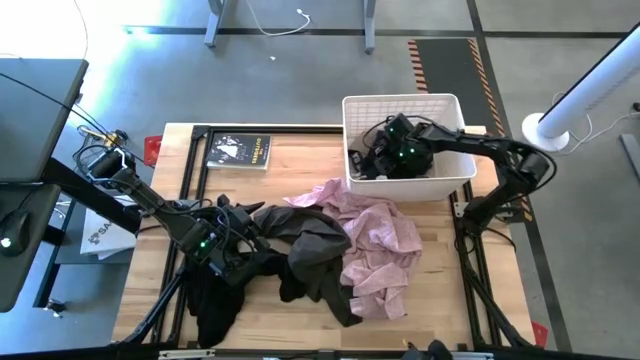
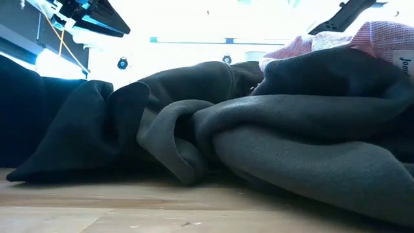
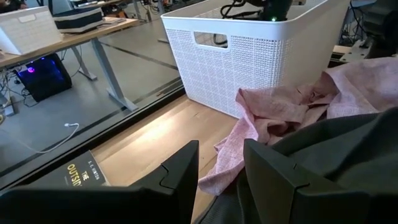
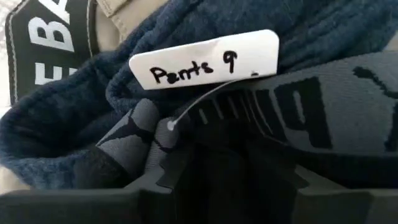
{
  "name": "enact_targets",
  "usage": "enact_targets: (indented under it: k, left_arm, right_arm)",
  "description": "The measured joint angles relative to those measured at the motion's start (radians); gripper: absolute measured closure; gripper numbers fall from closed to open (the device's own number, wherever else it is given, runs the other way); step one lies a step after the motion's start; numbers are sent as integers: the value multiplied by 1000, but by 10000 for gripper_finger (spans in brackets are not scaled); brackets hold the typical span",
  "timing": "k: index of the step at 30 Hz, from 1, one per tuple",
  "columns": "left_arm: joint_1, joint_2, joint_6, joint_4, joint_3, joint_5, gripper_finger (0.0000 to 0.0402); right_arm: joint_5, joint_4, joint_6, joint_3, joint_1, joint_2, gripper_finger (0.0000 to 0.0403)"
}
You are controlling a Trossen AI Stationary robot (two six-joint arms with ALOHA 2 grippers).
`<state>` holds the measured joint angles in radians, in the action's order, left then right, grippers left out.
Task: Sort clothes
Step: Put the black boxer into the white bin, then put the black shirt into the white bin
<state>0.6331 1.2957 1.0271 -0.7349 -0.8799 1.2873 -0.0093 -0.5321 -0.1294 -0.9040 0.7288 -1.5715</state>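
Pink garment [image 1: 375, 248]: lay crumpled on the wooden table [image 1: 300, 160], spreading from just in front of the basket toward the table's near edge; it touched the basket's front wall in the left wrist view [image 3: 292, 112].
Dark grey-olive garment [image 1: 310, 245]: bunched at mid-table, overlapping the pink one's left side; in the low view [image 2: 259, 136] its thick folds filled the middle and right of the picture, with a strip of pink showing behind at upper right.
Black garment [image 1: 215, 295]: trailed toward the near-left edge of the table, partly under the left arm.
Clothes in the basket: a dark navy fabric piece [image 4: 56, 137] with a grey printed waistband, and a white tag [image 4: 205, 62] reading "Pants 9", pressed right up against the right wrist camera; beige fabric showed at the edge.
Left gripper [image 1: 232, 228]: hung well above the pile where the black and grey-olive garments met; its two fingers [image 3: 180, 180] stood a narrow gap apart, nothing between them, pointed toward the pink garment and basket.
Right gripper [image 1: 392, 150]: reached down inside the basket among the dark clothes; its fingers were partly open, and the fabric crowded the view.
White lattice basket [image 1: 452, 103]: stood at the far right of the table.
Dark booklet [image 1: 238, 151]: lay flat at the far-left part of the table, well apart from the pile.
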Motion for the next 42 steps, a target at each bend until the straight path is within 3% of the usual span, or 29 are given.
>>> enact_targets:
  k: [7, 14, 17, 21, 23, 27, 31, 35, 42]
  left_arm:
    - [0, 0, 1, 0, 0, 0, 278]
    - [0, 0, 1, 1, 0, -5, 278]
    - [0, 0, 14, 1, 0, -18, 278]
    - [0, 0, 87, 0, 0, -91, 278]
    - [-12, -6, -7, -19, -11, -195, 278]
    - [-24, -31, -414, -41, -83, -507, 280]
    - [-3, -31, -502, 57, -149, -772, 290]
    - [59, -25, -398, -11, -159, -969, 303]
    - [107, -25, 93, -372, -99, -965, 290]
  right_arm:
    - [21, -219, -1, -174, -19, 60, 270]
    - [175, -502, -30, -414, -105, 196, 270]
    - [232, -502, -33, -470, -154, 265, 270]
    - [255, -365, -11, -456, -284, 388, 270]
    - [253, -271, -23, -422, -375, 446, 270]
    - [252, -54, -2, -346, -569, 526, 270]
    - [247, 83, -1, -280, -726, 554, 270]
    - [282, 120, -1, -230, -831, 537, 270]
    - [367, 158, -10, -150, -906, 502, 270]
